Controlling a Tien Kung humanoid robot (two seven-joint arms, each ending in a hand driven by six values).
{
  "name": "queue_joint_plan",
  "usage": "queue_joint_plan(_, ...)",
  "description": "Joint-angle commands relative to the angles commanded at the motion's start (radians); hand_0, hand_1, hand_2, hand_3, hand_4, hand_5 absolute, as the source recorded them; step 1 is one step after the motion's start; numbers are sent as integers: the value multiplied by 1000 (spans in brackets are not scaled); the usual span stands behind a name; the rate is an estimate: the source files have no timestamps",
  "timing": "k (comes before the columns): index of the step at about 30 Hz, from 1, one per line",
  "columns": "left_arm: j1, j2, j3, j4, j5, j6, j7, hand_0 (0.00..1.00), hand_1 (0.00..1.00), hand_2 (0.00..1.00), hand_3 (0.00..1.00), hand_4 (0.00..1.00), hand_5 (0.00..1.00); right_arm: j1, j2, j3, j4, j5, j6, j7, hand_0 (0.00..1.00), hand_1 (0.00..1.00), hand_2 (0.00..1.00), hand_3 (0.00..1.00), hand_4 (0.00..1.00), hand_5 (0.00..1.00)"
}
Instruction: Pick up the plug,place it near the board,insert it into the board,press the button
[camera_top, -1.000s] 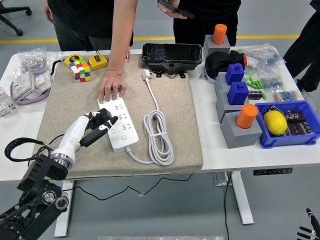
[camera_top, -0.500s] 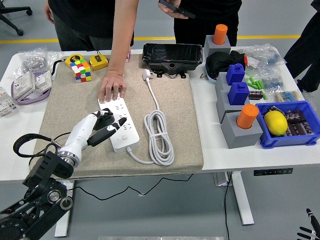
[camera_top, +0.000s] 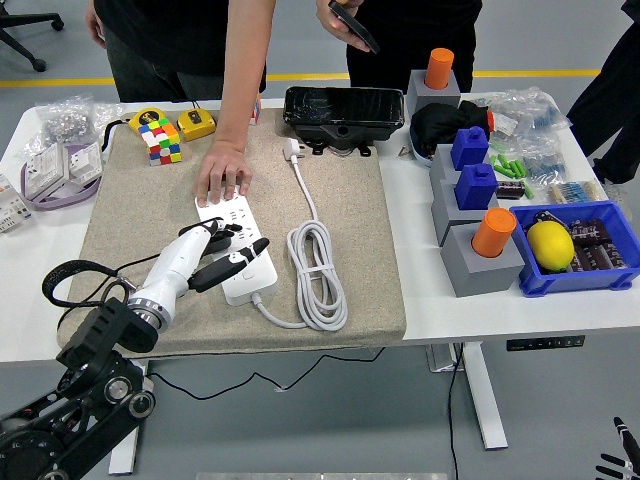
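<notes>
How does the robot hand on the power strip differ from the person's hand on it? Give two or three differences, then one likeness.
The robot hand is white with black fingers and comes from the near left; the person's hand is bare and reaches from the far side. The robot hand's fingers point across the near end of the power strip; the person's hand lies flat on its far end. Both touch the same strip.

white power strip (camera_top: 238, 250), beige mat (camera_top: 345, 230), multicoloured cube (camera_top: 159, 139)

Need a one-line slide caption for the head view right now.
Robot's left hand reaches over the power strip while a person's hand steadies its far end; the plug lies unplugged.
</notes>
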Motion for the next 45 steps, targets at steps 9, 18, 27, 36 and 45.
queue_joint_plan(9, 10, 0, -37, -120, 96, 56, -37, 929, 846, 793, 802, 998, 961, 3, 0, -2, 0, 4, 0, 0, 669, 578, 600, 635, 998, 998)
queue_joint_plan(18, -10, 18, -6, -203, 243, -71, 29, 278, 277, 334, 691, 553, 37, 6, 0, -2, 0, 7, -1, 1, 669, 579, 600, 636, 998, 998)
queue_joint_plan(27, -40, 29, 11, -203, 258, -348, 66, 224, 98, 170, 675, 565, 2, 5, 0, 1, 0, 6, -1, 0, 669, 578, 600, 636, 998, 998)
queue_joint_plan(36, -47, 29, 5, -203, 241, -531, 131, 185, 32, 122, 844, 677, 2, 5, 0, 1, 0, 8, -1, 2, 669, 578, 600, 636, 998, 998)
queue_joint_plan(45, -47, 21, -4, -195, 252, -543, 125, 184, 30, 123, 868, 683, 2, 5, 0, 3, 0, 7, -1, 2, 669, 578, 600, 636, 998, 998)
